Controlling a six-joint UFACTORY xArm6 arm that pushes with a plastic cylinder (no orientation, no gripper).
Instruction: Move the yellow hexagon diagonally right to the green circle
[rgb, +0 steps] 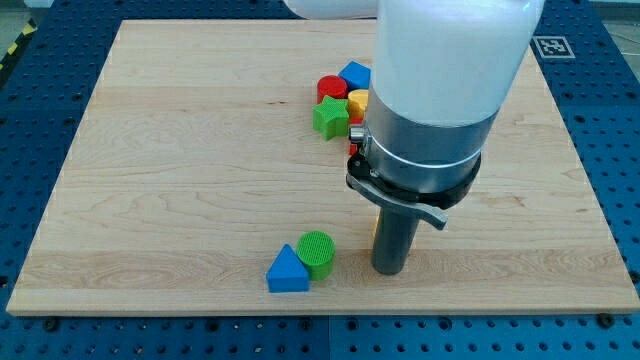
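The green circle (317, 252) lies near the view's bottom, touching a blue triangle (288, 272) at its lower left. My tip (390, 270) rests on the board to the right of the green circle, with a gap between them. The yellow hexagon (374, 228) is almost wholly hidden behind the rod. Only a thin yellow sliver shows at the rod's left edge, up and to the right of the green circle.
A cluster sits at the view's top centre: a red circle (332, 88), a blue block (355, 74), a green star (330, 117) and a yellow block (358, 102). The arm's wide body hides the blocks behind it. The wooden board (150, 200) ends just below the blue triangle.
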